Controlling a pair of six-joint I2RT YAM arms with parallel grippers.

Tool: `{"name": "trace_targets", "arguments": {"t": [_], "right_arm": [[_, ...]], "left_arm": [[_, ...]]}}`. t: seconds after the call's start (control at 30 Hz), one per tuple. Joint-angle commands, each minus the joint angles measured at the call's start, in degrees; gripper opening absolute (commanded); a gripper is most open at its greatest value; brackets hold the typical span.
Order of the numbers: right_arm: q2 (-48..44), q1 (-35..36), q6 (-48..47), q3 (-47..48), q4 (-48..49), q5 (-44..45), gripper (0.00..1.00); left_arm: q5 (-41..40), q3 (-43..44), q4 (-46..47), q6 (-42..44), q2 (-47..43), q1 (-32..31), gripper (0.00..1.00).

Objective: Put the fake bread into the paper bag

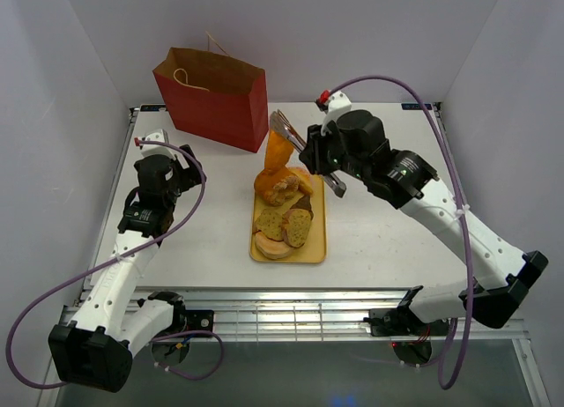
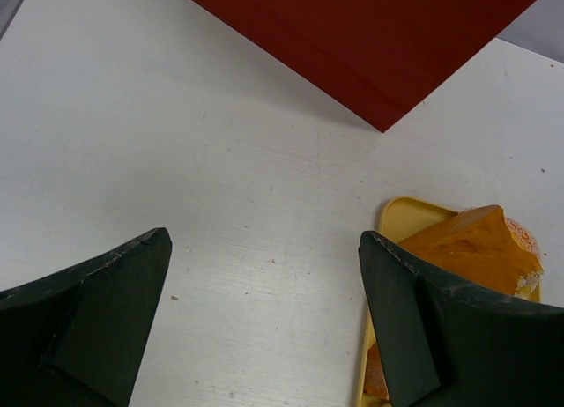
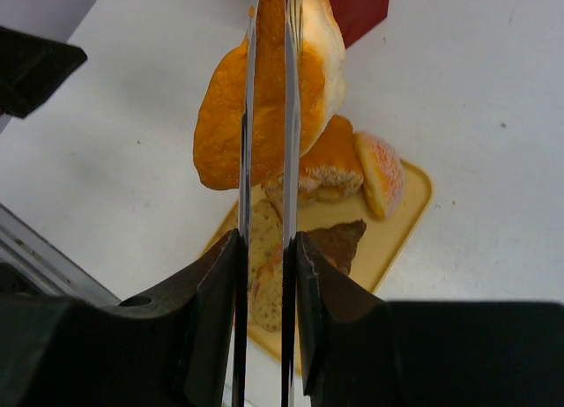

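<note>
Gripping a pair of metal tongs (image 3: 291, 178) with the right gripper (image 3: 266, 248), fingers pressed tight on both blades, blades squeezed almost together. Pinching a golden-orange bread piece (image 3: 220, 125) between those blades and dangling it in the air, clear of the tray (image 1: 317, 233), over its far end. Hanging near the front right corner of the bag (image 1: 216, 99) in the top view, outside it, not yet in. Standing upright at the back of the table (image 2: 220, 160), that red bag, mouth open, brown inside, pale string handles showing at the rim. Lying on the yellow tray below: an orange bread piece at the far end, a pale sugared bun (image 3: 381, 173) beside it, speckled slices (image 1: 284, 224) nearer the arms, a dark-crusted piece (image 3: 339, 244) among them. Over on the left, hovering above bare table with the left gripper (image 2: 264, 257), jaws spread wide, nothing between them. Looking from that wrist at the bag's bottom corner ahead and the tray's corner off to the right, partly hidden behind the right finger. Sitting well apart from the held bread, touching nothing.
</note>
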Motion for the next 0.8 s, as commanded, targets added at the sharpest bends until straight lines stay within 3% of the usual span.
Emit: {"name": "trace_targets", "arguments": {"t": [0.0, 0.5, 0.77], "right_arm": [[3.8, -1.1, -3.7, 7.0, 10.1, 1.5, 0.08], [33.5, -5.7, -6.5, 42.4, 22.5, -1.7, 0.08], [37.8, -5.8, -10.8, 37.2, 43.6, 1.4, 0.08]], "left_arm": [[-2.8, 0.4, 0.9, -0.4, -1.7, -0.2, 0.98], [-0.6, 0.1, 1.3, -1.7, 0.0, -0.2, 0.98], [2.2, 0.3, 1.4, -2.1, 0.0, -0.3, 0.98]]}}
